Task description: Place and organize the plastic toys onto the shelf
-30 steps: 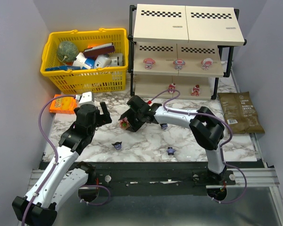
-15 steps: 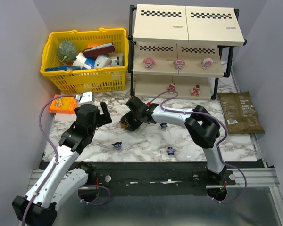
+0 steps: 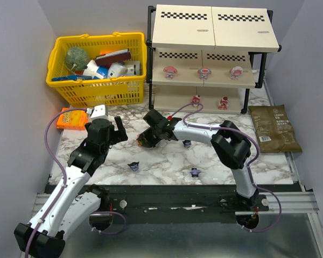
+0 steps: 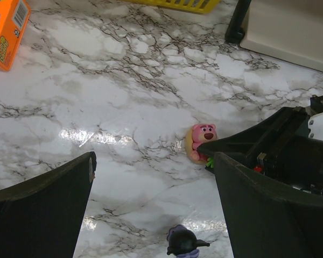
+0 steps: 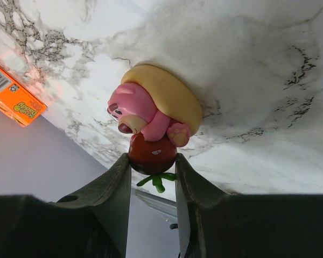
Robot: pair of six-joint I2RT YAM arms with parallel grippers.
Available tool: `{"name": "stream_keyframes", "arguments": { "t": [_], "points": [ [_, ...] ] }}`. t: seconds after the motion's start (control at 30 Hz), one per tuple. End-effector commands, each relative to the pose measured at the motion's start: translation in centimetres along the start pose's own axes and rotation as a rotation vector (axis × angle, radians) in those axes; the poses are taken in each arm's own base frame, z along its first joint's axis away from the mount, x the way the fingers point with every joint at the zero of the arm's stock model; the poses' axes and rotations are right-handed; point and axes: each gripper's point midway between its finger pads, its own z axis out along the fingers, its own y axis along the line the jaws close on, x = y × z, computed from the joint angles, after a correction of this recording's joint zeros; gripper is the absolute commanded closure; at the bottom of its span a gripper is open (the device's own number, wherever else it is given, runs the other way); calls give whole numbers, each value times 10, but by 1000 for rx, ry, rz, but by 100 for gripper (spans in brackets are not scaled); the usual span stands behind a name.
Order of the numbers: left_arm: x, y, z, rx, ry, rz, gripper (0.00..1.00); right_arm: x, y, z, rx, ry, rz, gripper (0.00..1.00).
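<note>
Five toys sit on the shelf [image 3: 212,32]: three pink-and-white toys [image 3: 204,72] on the middle tier, two red-pink toys [image 3: 223,102] on the lowest. A yellow basket [image 3: 58,54] holds larger goods. On the table [image 3: 167,161], the right pincer [image 5: 152,157] is clamped on a pink bear toy [image 5: 151,107], the left pincer [image 4: 153,160] stands wide apart, and three dark toys [image 3: 133,166] lie nearby.

The marbled tabletop [image 4: 124,80] is smooth and glossy, the pink bear figurine [image 5: 151,115] smooth shiny plastic, the yellow mesh basket [image 3: 97,92] plastic, and the shelf [image 3: 212,32] has matt beige boards on black metal posts.
</note>
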Motion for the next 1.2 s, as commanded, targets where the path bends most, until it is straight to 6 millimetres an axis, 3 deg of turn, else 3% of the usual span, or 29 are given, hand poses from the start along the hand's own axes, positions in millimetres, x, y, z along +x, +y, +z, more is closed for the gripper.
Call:
{"name": "stream_keyframes", "arguments": {
  "t": [0.0, 0.27, 0.5, 0.6, 0.87, 1.17],
  "points": [
    [5, 7, 3, -32, 8, 4, 1, -24, 14, -16, -54, -92, -2, 94],
    [6, 7, 4, -36, 11, 7, 1, -76, 30, -40, -136, -221, 28, 98],
    [8, 8, 5, -41, 19, 10, 1, -139, 45, -55, -205, -319, 83, 99],
    [9, 8, 6, -43, 23, 12, 1, -155, 65, -57, -303, -317, 45, 98],
    [13, 9, 10, -54, 46, 19, 1, -169, 95, -49, -408, -285, 19, 98],
    [17, 11, 12, -66, 64, 28, 1, -188, 103, -34, -410, -291, 34, 97]
  ]
}}
